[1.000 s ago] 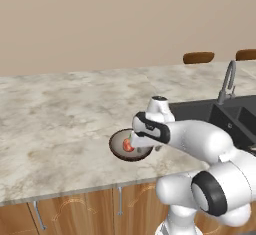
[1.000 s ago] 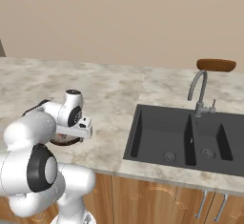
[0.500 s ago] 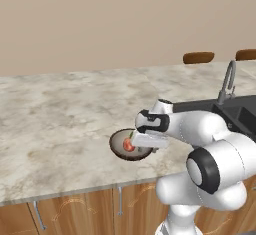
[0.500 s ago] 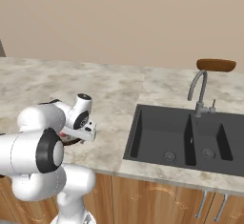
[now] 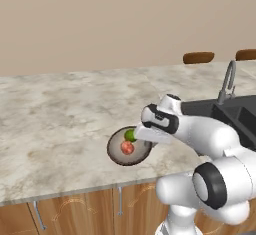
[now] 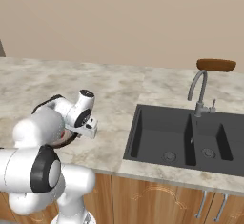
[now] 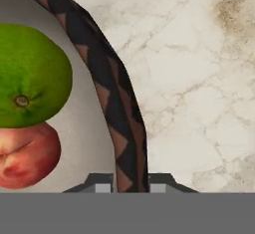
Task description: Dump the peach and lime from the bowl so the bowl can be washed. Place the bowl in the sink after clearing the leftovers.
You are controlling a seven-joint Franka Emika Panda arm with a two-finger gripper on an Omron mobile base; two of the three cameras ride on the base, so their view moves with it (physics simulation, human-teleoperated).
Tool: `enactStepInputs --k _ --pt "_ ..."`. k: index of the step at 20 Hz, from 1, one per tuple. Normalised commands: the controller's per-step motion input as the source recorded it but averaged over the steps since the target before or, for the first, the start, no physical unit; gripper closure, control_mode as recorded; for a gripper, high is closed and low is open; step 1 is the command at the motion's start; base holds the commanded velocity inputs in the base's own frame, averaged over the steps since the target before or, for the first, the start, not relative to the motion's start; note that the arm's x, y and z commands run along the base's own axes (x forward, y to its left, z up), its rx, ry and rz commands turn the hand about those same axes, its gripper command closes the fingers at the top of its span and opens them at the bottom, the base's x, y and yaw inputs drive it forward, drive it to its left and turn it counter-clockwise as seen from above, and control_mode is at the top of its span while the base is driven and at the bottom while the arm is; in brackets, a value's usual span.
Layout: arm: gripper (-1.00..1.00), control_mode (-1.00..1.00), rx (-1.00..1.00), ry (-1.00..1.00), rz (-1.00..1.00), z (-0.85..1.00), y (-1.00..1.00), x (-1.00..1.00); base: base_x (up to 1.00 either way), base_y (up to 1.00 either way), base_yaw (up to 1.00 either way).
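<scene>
Brown-rimmed bowl — fingers pinching rim.

A bright green round lime and a reddish-pink, orange-tinted peach are seen in a shallow bowl, pale grey-beige inside, its dark rim patterned with brown triangles, above beige-veined marble counter.

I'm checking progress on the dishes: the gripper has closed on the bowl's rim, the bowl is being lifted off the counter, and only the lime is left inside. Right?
Not quite. The bowl holds both fruits: the lime and the peach lie touching inside it, as the hand view shows. The rest stands: the gripper is shut on the rim, and the bowl is being lifted off the counter.
</scene>
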Motion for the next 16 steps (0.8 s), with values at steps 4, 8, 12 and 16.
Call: enactStepInputs --k 4,8,12,16 --pt "1.00 -1.00 0.19 -0.09 -0.32 0.72 -0.32 -0.55 0.00 0.00 0.00" --pt "1.00 -1.00 0.20 0.02 -0.41 0.91 -0.42 -0.56 0.00 0.00 0.00" --pt "1.00 -1.00 0.24 0.21 -0.37 0.89 -0.72 -0.43 0.00 0.00 0.00" --pt "1.00 -1.00 0.16 0.05 -0.09 0.41 -0.43 -0.13 0.00 0.00 0.00"
